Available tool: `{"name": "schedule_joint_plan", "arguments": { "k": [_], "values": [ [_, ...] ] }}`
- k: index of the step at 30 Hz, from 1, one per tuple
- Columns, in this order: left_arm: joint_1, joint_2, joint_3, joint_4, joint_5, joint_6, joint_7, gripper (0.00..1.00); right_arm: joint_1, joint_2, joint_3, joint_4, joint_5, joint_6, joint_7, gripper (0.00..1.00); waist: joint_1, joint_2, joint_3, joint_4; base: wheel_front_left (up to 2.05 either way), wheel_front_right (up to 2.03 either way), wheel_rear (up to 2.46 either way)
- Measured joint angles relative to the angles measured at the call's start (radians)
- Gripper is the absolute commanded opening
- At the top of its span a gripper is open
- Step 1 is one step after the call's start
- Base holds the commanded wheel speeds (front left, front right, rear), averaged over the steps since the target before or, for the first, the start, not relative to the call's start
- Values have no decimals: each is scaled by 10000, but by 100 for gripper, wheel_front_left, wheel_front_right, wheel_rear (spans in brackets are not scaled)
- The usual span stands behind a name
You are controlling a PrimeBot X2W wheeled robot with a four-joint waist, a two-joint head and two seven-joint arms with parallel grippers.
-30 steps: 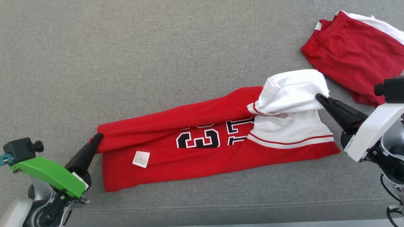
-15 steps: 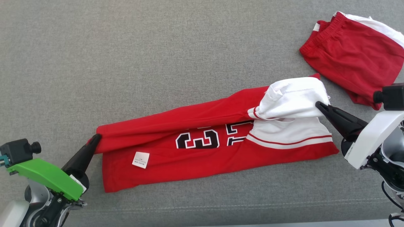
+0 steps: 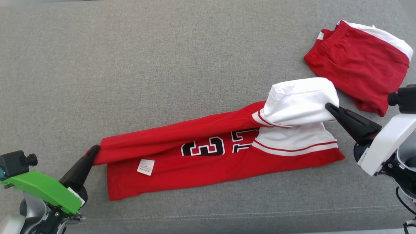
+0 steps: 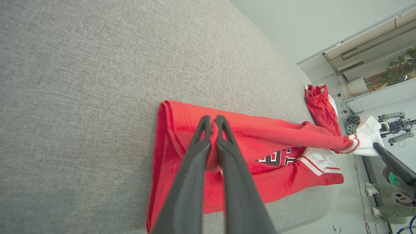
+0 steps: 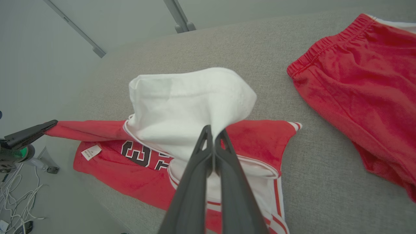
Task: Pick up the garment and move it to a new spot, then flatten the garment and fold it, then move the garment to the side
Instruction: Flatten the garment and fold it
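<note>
**Head view.** The garment (image 3: pixel 208 169), a red jersey with white panels edged in red stripes, lies stretched across the grey cushion (image 3: pixel 162 65), running from lower left to middle right. Its upper long edge is raised and drawn taut above the layer that lies flat. Black numerals outlined in white (image 3: pixel 221 146) are partly covered by that raised fold, and a small white label (image 3: pixel 145 167) sits on the flat red layer near the left end. The left gripper (image 3: pixel 95 149) is clenched on the red corner at the garment's left end. The right gripper (image 3: pixel 327 105) is clenched on the white part at the right end, which is lifted and puffed open. A pair of red shorts (image 3: pixel 354 74) with a white side lies at the upper right, near the lifted white part but apart from it.

**Left wrist view.** The two dark fingers (image 4: pixel 191 169) are pressed together on a pinch of red cloth. The fold runs away from them toward the white end, where the other gripper holds it.

**Right wrist view.** The fingers (image 5: pixel 195 175) are closed on the white fabric, which rises in a hollow dome above the red and white layers lying on the cushion. The numerals and label show at lower left, and bare cushion separates the garment from the shorts.
</note>
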Motion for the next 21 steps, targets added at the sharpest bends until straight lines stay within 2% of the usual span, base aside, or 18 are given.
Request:
{"name": "schedule_joint_plan", "arguments": {
  "k": [21],
  "values": [
    [279, 84, 56, -656, -84, 205, -52, 0, 737, 6, 167, -506, 274, -230, 263, 0, 0, 0, 511, -181, 0, 0, 0]
  ]
}}
